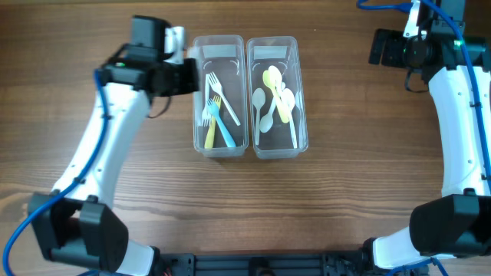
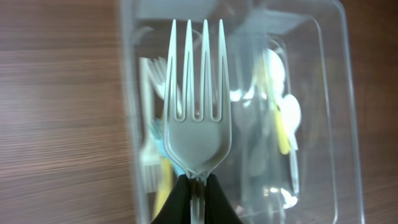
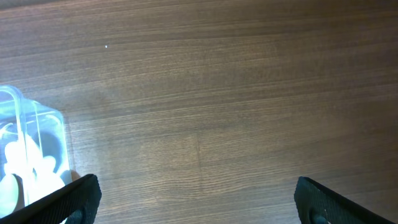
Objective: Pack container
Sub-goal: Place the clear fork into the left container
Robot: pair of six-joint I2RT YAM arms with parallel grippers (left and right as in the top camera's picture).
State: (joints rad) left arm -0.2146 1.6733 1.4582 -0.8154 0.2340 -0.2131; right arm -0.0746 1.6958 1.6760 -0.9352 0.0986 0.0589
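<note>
Left hand (image 1: 187,77) is clamped on a fork (image 2: 198,124), pinching the neck just below the tine head. The dark fingers (image 2: 177,202) meet on the handle. In the left wrist view the fork's long axis runs 6 to 12, tines at 12, and it hangs over the clear left container (image 1: 219,50).

Overhead: the hand sits at that container's 9 o'clock wall, up near its 12 o'clock end. So the drop zone lies at 3 o'clock from the hand, just beside it. The container's long axis runs 12–6. I can't resolve the held fork in the overhead view, so I can't tell how it squares with that axis. My read is the release turns on that: the fork looks long against the container's width and wants to go in lengthwise.

The left container already holds loose forks (image 1: 217,115), white, blue and yellow, roughly lengthwise and crossed. The right container (image 1: 273,50) is right alongside at 3 o'clock and holds spoons (image 1: 276,96), yellow and pale. It looks sorted by type, so the held fork belongs left.

Materials: the fork is opaque whitish plastic, four tines, smooth, probably light. The containers are thin glossy clear plastic with rounded corners. The tabletop (image 1: 345,192) is wood grain.

Right hand (image 1: 381,47) is out at 2 o'clock, well apart from both containers, fingers spread wide, gripping nothing. The left arm is nearer by far.
</note>
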